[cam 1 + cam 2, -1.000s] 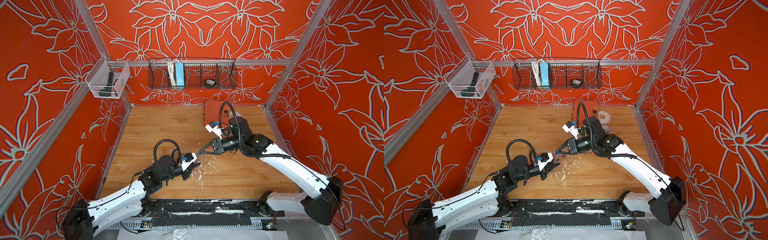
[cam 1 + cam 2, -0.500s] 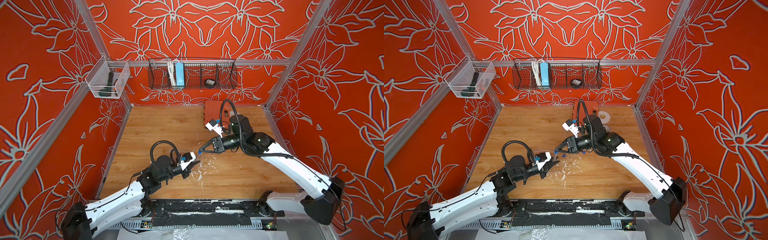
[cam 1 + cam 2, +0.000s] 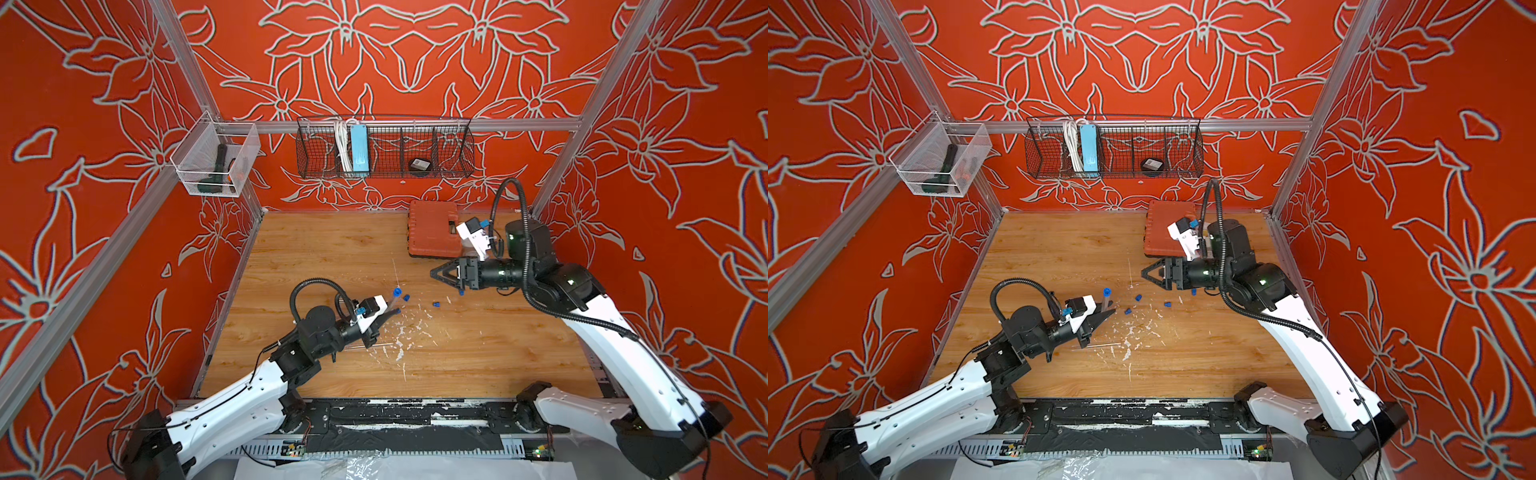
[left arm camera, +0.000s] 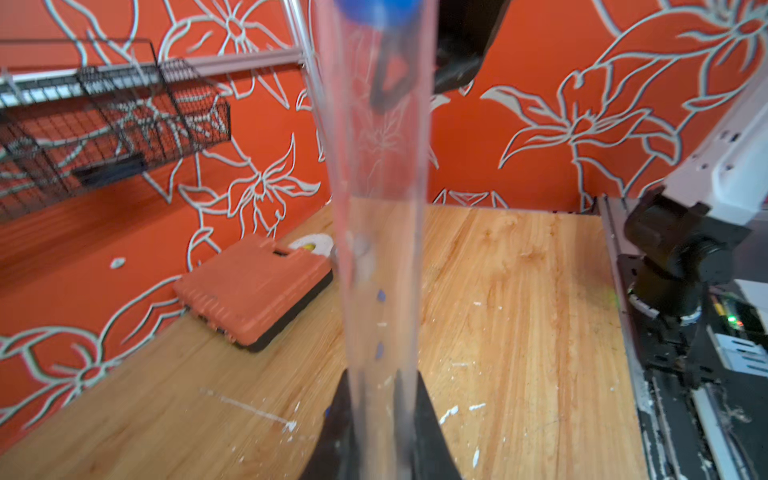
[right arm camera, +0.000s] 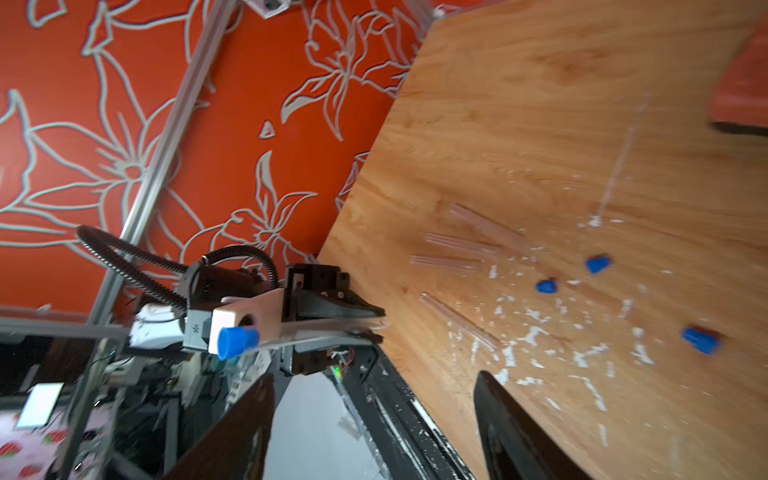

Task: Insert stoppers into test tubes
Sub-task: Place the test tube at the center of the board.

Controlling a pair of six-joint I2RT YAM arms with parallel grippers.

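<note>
Blue plug, seated: we see one small bright blue stopper [image 5: 235,341] sitting in the mouth of a slim, clear, colourless test tube [image 4: 382,208]. How deep it sits we cannot tell.
Left gripper: the left gripper [image 4: 382,436] has its black fingers [image 4: 428,432] clamped on the lower end of that test tube. The stoppered end points up and away from the pale wooden tabletop [image 3: 332,249], near the table's middle in both top views.
Right gripper: the right gripper [image 5: 374,436] has its fingers standing well apart with nothing between them. It hovers over the table, apart from the held tube and near the orange plastic tool case [image 3: 432,232].
Loose stoppers: we count four loose stoppers [image 3: 1138,297] of the same blue, scattered on the wood between the two grippers, among white paint flecks [image 3: 401,332].
Bare tubes: in the right wrist view four bare tubes [image 5: 461,245] lie flat on the table beside the left arm. None of them is plugged.
Done so far: we judge one tube of five to be stoppered. It is in the left gripper, not yet set down.
Left to do: four tubes and four stoppers remain to be paired. By our reckoning, most of the task lies ahead.
Care needed: the plugs are tiny and the tubes nearly invisible on the wood, so we expect each pick to need close aim.
</note>
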